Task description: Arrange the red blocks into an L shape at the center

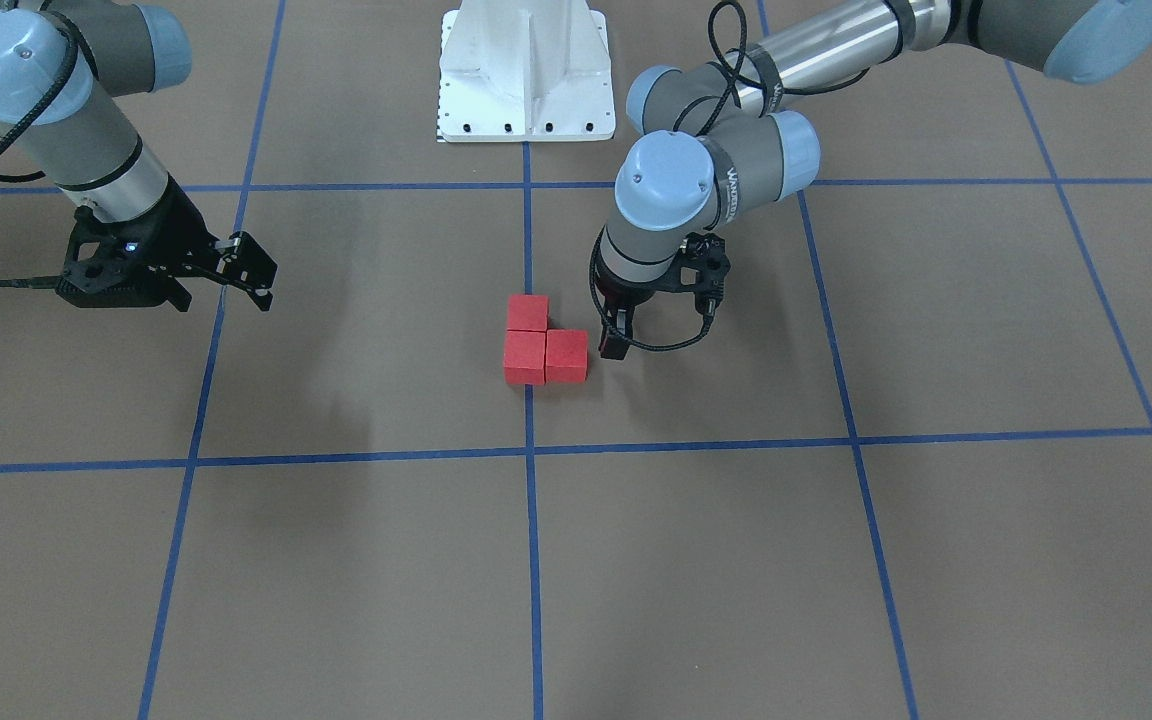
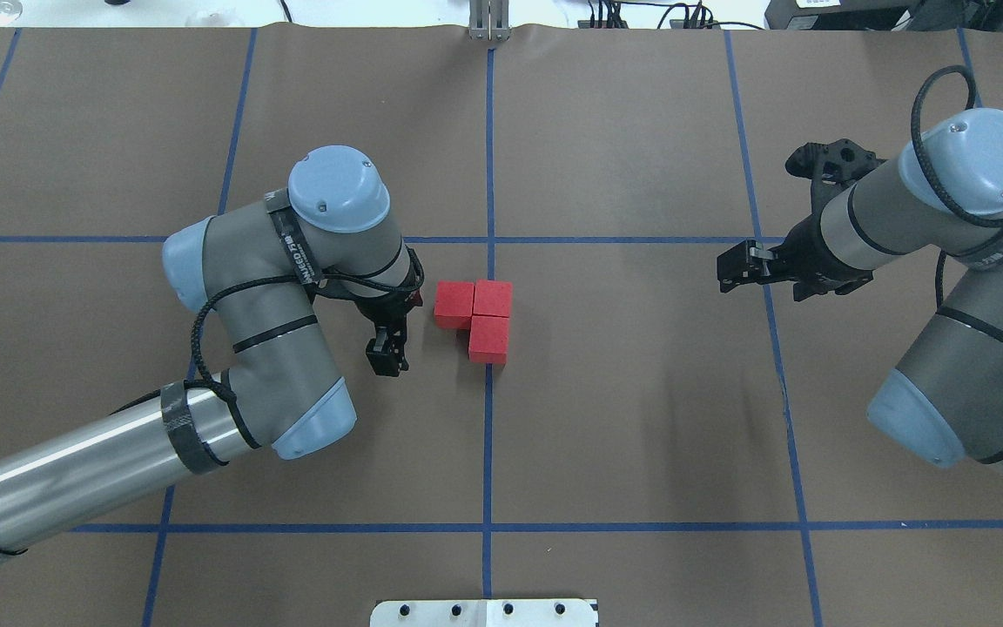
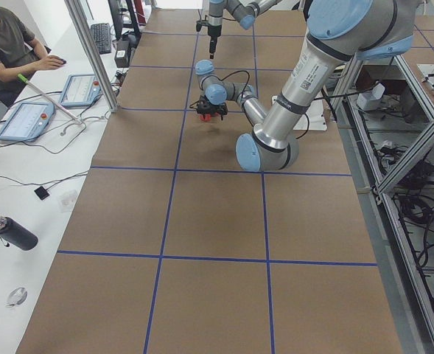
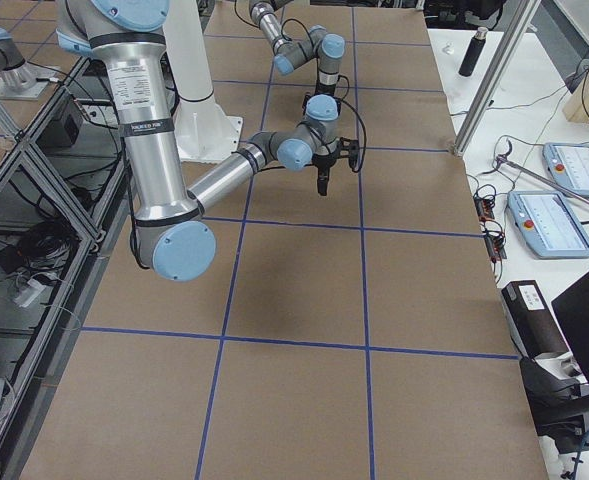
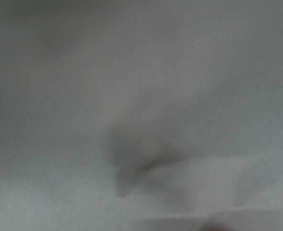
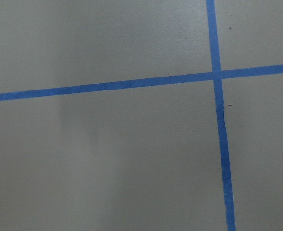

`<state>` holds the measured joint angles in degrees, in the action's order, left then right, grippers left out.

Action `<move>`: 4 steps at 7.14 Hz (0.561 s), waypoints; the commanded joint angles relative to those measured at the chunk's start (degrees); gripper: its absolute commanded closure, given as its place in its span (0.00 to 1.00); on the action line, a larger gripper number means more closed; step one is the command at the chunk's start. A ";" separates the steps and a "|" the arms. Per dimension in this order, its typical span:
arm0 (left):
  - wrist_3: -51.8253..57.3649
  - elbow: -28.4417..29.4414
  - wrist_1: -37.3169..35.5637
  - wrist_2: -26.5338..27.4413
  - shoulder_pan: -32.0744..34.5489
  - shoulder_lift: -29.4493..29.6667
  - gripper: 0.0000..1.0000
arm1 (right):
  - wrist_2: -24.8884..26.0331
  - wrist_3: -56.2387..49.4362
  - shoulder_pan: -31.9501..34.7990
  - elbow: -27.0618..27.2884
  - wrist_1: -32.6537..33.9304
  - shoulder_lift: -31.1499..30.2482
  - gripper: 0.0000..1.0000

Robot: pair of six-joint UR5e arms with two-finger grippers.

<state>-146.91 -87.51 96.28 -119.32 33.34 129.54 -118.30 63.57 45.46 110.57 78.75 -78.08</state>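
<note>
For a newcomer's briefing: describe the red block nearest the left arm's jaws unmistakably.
Follow the central blue tape line to the red blocks forming an L. Two sit on the line; this block lies beside it, on the left arm's side.

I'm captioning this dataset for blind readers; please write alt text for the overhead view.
Three red blocks sit touching in an L on the central blue tape line of a brown table. The left gripper hangs close beside them; the right gripper hangs far off, both empty.
</note>
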 commanded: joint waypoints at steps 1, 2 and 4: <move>9.90 -11.75 -1.00 0.05 0.15 -9.35 0.00 | 0.00 -0.47 0.67 0.08 0.00 -0.06 0.00; 17.72 -18.07 -0.83 0.23 0.67 -15.83 0.00 | -0.52 -0.64 2.07 0.08 0.00 -0.23 0.00; 34.06 -29.86 1.09 0.41 3.99 -29.10 0.00 | -1.23 -3.00 5.58 0.25 0.00 -2.41 0.00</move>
<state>-122.63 -110.12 96.06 -118.96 35.20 108.45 -119.09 62.31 48.91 110.70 78.75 -79.04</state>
